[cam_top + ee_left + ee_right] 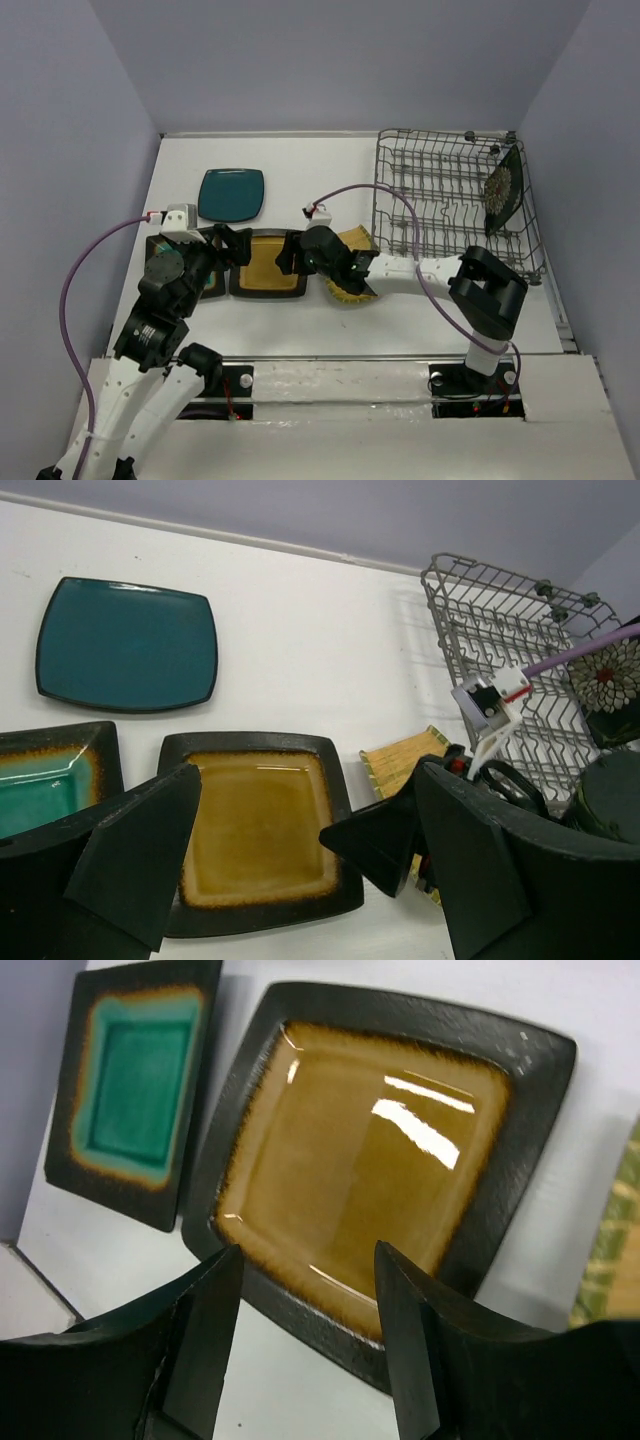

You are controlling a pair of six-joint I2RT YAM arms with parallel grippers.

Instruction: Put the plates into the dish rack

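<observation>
The dark-rimmed mustard plate [268, 265] lies flat at the front centre. My right gripper [305, 1260] is open and hovers above that plate, not yet around its rim. My left gripper [260, 805] hangs wide open and empty above the same plate [250, 845]. The dark-rimmed teal plate [213, 284] lies to its left, partly under my left arm. The plain teal plate [231, 193] sits further back. The yellow ribbed plate [355, 238] lies partly under my right arm. The black flower plate [503, 190] stands on edge in the dish rack [440, 200].
The dish rack [500, 610] fills the back right corner of the white table, close to the right wall. Purple cables [385, 195] loop above both arms. The table's raised front ledge [330, 370] runs just behind the arm bases.
</observation>
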